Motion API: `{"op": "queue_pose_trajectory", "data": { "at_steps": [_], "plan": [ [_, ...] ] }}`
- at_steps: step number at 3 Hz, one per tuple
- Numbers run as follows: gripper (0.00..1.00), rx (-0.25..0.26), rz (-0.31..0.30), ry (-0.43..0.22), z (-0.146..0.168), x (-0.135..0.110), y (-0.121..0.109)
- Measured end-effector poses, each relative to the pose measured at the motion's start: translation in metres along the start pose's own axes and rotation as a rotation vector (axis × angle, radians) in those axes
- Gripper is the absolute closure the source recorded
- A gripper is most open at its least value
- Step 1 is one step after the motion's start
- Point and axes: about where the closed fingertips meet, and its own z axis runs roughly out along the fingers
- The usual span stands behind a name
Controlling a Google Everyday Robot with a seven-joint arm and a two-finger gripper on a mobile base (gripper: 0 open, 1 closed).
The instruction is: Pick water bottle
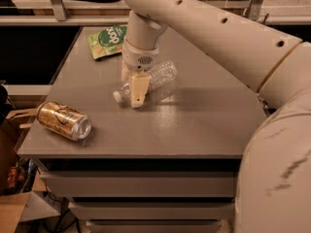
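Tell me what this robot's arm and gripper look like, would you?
The arm is a thick, rounded cream tube with small dark holes, a tan ring at one joint and dark scuffs lower down. No cables show. The gripper, over the water bottle on the grey table, is pale yellow beneath a white collar with a dotted grille.
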Motion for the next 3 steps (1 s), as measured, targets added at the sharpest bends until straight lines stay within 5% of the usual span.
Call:
{"op": "queue_pose_trajectory", "data": {
  "at_steps": [3],
  "plan": [
    [1.00, -0.005, -0.014, 0.000, -0.0025, 0.0021, -0.0012]
  ]
}}
